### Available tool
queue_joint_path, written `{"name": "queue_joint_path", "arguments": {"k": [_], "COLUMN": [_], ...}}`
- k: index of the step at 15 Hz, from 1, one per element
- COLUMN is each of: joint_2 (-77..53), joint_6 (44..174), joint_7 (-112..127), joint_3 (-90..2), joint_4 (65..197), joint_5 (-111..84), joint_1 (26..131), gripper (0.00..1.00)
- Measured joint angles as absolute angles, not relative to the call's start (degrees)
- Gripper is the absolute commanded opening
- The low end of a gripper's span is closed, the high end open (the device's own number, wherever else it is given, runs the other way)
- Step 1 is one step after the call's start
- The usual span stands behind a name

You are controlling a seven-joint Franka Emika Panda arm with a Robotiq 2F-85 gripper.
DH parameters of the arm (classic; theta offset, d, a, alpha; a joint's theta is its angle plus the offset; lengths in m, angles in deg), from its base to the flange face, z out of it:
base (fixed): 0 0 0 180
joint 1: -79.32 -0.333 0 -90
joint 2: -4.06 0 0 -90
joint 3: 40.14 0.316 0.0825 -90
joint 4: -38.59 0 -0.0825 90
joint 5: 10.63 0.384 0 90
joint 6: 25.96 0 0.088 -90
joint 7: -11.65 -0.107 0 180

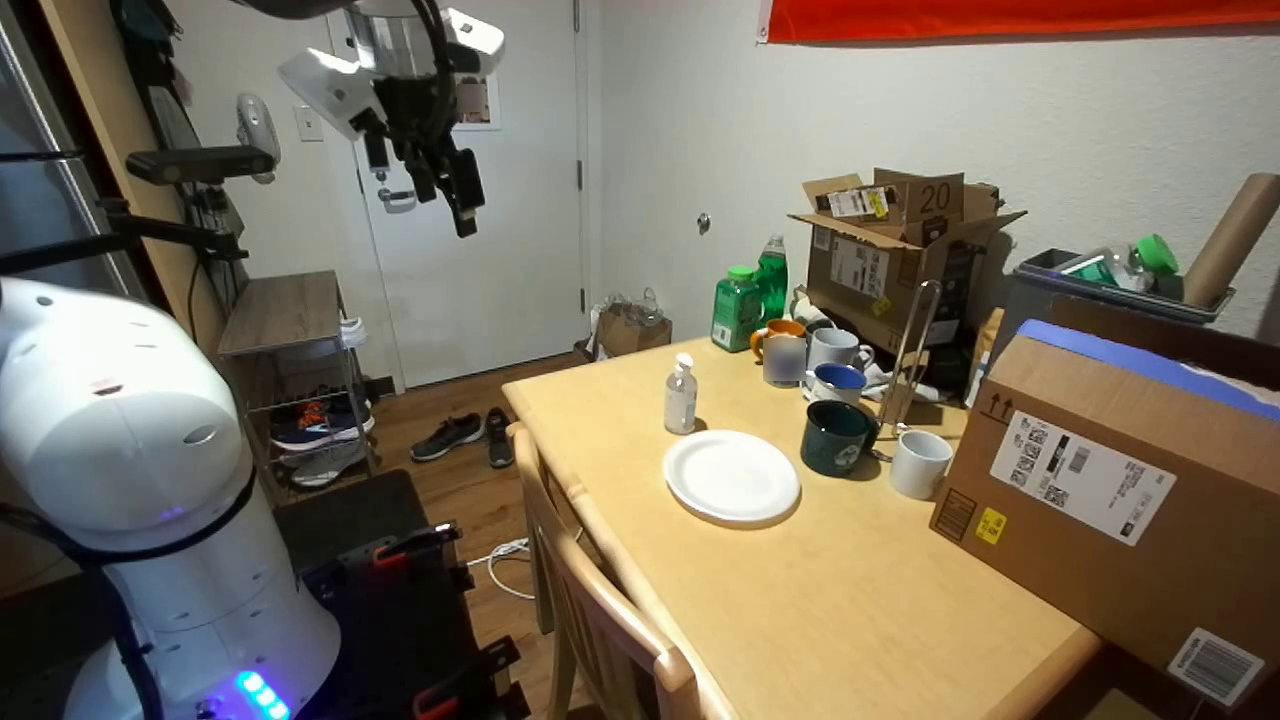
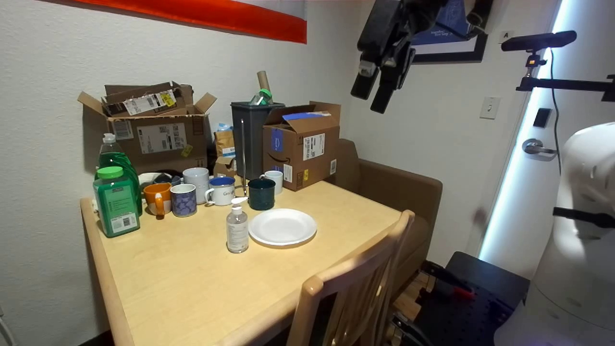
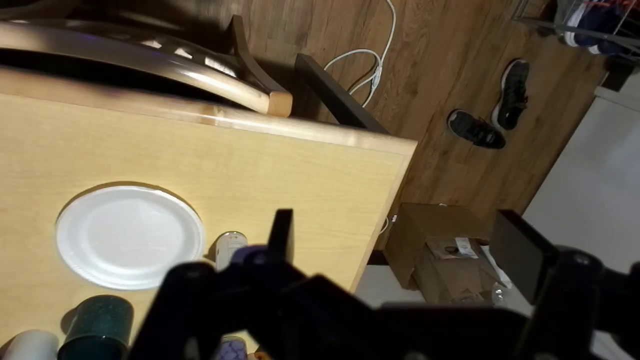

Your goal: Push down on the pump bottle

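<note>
“Inward from the short edge of the counter (image 1: 850,600), in an exterior view: pump bottle (image 1: 680,402), upright, clear body, white pump top (image 1: 683,362).”

“Beside it?”

“White plate (image 1: 732,475), close by, on the side away from that edge. Big brown box (image 1: 1100,590) over by the opposite end, back corner.”

“In an exterior view, what else?”

“Green bottles (image 2: 116,206) at the corner where short edge meets back edge. Mugs (image 2: 184,201) bunched toward the back edge, dark mug (image 2: 262,195) nearest the plate. Chair (image 2: 358,259) along the front long edge. Pump bottle upright here too, between plate and short edge.”

“And the gripper (image 2: 371,100)?”

“High, well above counter level, well apart from the pump bottle.”

“Wrist view, quick.”

“Fingers (image 3: 520,255) spread wide apart, the short edge showing through the gap between them. Pump bottle part hidden behind the gripper, just beside the plate. Past the front long edge: white cable (image 3: 377,75) looped on the floor (image 3: 440,60), dark shoes (image 3: 511,97) off the front corner.”
</note>
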State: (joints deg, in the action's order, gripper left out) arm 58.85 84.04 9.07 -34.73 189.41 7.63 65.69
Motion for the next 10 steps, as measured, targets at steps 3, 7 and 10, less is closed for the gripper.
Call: {"name": "queue_joint_path", "arguments": {"k": [3, 7, 10], "joint_2": [58.81, 57.72, 55.4], "joint_6": [84.03, 84.02, 84.02], "joint_7": [9.07, 9.19, 9.2], "joint_3": [-34.83, -35.22, -35.4], "joint_4": [189.35, 188.37, 186.15], "joint_5": [7.63, 7.63, 7.63], "joint_1": [66.33, 67.06, 67.19], "gripper": [1.0, 1.0, 1.0]}}
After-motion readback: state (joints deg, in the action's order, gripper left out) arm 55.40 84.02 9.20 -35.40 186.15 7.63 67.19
